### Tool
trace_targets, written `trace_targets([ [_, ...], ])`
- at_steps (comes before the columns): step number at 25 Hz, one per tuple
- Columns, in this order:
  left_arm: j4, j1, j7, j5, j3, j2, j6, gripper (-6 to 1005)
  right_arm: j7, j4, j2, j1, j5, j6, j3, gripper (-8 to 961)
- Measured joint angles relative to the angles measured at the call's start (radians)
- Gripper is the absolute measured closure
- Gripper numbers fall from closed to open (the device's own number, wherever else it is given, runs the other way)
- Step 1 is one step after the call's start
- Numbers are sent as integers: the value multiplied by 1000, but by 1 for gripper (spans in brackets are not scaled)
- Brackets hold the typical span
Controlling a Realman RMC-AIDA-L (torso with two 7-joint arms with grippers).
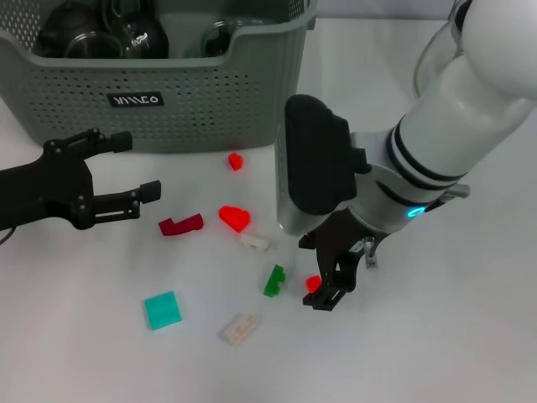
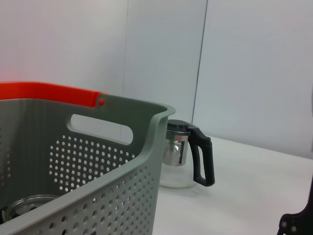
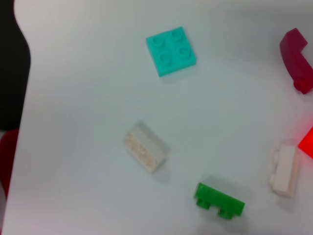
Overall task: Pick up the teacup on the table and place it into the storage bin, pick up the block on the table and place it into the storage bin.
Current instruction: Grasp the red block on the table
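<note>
The grey-green storage bin [image 1: 210, 92] stands at the back left, and its perforated wall [image 2: 98, 181] fills the lower left of the left wrist view. Glass teacups [image 1: 126, 34] lie inside it; I see no teacup on the table. Several blocks are scattered in front of the bin. My right gripper [image 1: 331, 281] hangs low over the table, right against a small red block [image 1: 313, 284], beside a green block [image 1: 274, 280]. It is open and does not hold the red block. My left gripper [image 1: 138, 168] hovers open and empty in front of the bin's left half.
Other loose blocks: small red [image 1: 235, 160], larger red [image 1: 235, 218], dark red [image 1: 180, 224], white [image 1: 253, 243], teal [image 1: 161, 310], cream [image 1: 241, 328]. A glass pitcher with a black handle [image 2: 188, 156] stands on the table beside the bin.
</note>
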Motion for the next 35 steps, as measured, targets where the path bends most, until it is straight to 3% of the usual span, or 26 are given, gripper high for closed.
trace_targets([
  [9,-2,-2,-2,-1,0,0,-2,126,1,21,2,1,0,15,-21,104],
  [14,-2,-7,-2,5,1,-1,-2,126,4,24,2,3,-1,23,-23,165],
  [20,-2,-8,-3,6,2,-1,-2,126,17,27,2,3,-2,38,-41,383],
  [35,-5,-8,-4,7,2,-3,-2,126,32,27,2,3,-1,40,-60,488],
])
